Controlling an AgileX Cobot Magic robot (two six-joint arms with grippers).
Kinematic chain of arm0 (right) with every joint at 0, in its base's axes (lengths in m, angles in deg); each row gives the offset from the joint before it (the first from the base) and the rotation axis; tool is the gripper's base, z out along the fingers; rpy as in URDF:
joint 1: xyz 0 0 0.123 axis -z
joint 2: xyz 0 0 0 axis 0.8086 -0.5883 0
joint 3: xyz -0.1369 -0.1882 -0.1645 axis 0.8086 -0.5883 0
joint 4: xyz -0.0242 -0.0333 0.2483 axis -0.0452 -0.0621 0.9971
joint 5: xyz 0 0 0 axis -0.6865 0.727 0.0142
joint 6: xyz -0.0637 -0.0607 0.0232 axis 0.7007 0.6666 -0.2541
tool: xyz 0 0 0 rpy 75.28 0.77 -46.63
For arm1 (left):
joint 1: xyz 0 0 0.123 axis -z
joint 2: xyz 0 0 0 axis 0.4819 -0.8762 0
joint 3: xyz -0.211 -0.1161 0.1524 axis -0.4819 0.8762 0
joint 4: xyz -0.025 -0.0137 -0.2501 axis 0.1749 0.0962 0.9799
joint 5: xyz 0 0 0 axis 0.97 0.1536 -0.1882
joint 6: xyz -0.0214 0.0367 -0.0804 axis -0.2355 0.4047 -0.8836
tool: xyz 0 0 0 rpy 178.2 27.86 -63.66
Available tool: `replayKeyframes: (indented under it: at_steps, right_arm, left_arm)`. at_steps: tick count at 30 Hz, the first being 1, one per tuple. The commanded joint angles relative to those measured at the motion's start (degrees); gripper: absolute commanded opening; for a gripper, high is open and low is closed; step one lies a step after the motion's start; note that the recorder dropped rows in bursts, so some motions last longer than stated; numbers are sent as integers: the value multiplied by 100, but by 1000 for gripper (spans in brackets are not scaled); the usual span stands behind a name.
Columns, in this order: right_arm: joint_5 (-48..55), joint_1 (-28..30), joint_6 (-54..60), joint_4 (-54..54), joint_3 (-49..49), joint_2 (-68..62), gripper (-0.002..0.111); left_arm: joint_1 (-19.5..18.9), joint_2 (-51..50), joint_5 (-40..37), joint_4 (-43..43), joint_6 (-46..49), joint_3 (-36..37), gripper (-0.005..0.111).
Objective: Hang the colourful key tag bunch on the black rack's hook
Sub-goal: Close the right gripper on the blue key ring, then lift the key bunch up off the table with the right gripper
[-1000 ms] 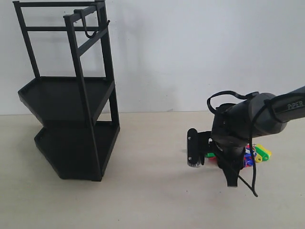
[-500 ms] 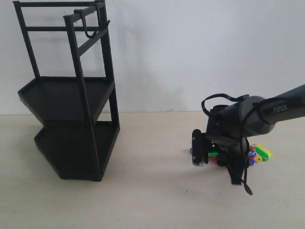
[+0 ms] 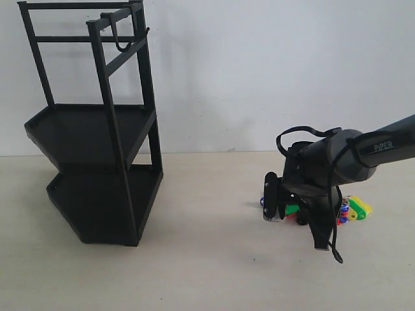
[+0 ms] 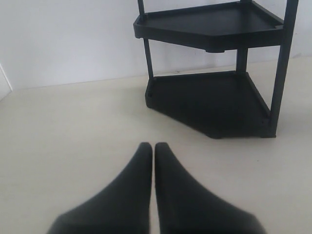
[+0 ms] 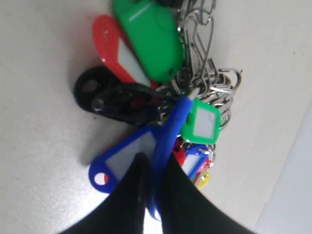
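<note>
The colourful key tag bunch point(image 5: 146, 36) lies on the table, with green, red, black and blue tags on silver rings. My right gripper point(image 5: 156, 163) is shut on the blue sleeve point(image 5: 169, 127) of its large ring. In the exterior view the right arm covers most of the bunch point(image 3: 355, 208), and only some tags show beside it. The black rack point(image 3: 97, 162) stands far to the left, with the hook point(image 3: 120, 40) on its top bar. My left gripper point(image 4: 154, 147) is shut on nothing, well above the table and facing the rack point(image 4: 214, 97).
A white wall runs behind the table point(image 3: 207, 272). Bare tabletop lies between the rack and the right arm point(image 3: 324, 165). The rack's two angular trays jut toward the front.
The right arm has shifted a little to the right at the same height over the key tag bunch. The rack has not moved.
</note>
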Motion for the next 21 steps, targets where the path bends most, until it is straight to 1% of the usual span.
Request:
replayKeyframes:
  at_steps: [1, 7, 9, 12, 14, 17, 18, 19, 21]
  right_arm:
    - [92, 48, -799, -45, 84, 54, 0]
    - [49, 48, -1831, 135, 156, 582, 0]
    - [-41, 48, -1935, 421, 156, 839, 0]
    - [-266, 77, -1962, 1192, 156, 1288, 0]
    - [-405, 170, -1921, 2053, 156, 1625, 0]
    - [-456, 464, -1537, 3696, 156, 2038, 0]
    - [-456, 620, -1368, 4183, 156, 2168, 0]
    - [-433, 806, -1080, 5019, 146, 2309, 0]
    - [-346, 1203, -441, 6246, 146, 2464, 0]
  left_arm:
    - [7, 12, 28, 20, 6, -8, 4]
    - [7, 12, 28, 20, 6, -8, 4]
    - [7, 12, 28, 20, 6, -8, 4]
    - [7, 12, 41, 20, 6, -8, 4]
    - [7, 12, 41, 20, 6, -8, 4]
    - [7, 12, 41, 20, 6, -8, 4]
    - [7, 12, 41, 20, 6, -8, 4]
    - [7, 12, 41, 20, 6, -8, 4]
    - [7, 12, 41, 20, 6, -8, 4]
